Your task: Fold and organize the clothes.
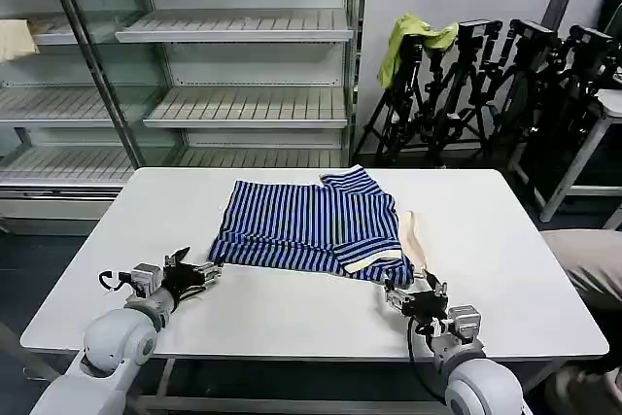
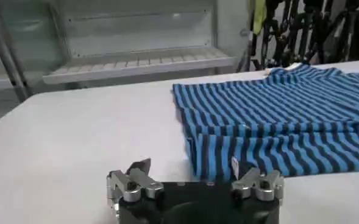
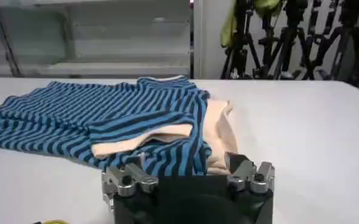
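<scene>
Nearest the head camera, at six o'clock, both arms reach in over the near edge of the white table, the largest thing here, which fills the middle of the view with shelving beyond it at twelve o'clock.

Next in size is the striped shirt, lying flat at the centre of the table, partly folded, with a sleeve doubled over its top so the cream cuff faces up near the five o'clock corner. A strip of cream fabric pokes out along its three o'clock side.

Smaller again are the grippers. The left gripper sits low on the table at the shirt's seven o'clock corner, fingers spread wide and holding nothing; its wrist view shows the hem just beyond the fingertips. The right gripper rests at the five o'clock corner, jaws likewise parted and empty, just short of the cloth.

By its look the shirt is light, thin, limp knit: it will sag, drag and slide on the smooth tabletop rather than hold shape. The best hold is probably a pinch through all layers at the two near corners, lifted evenly so the fold does not slip.
</scene>
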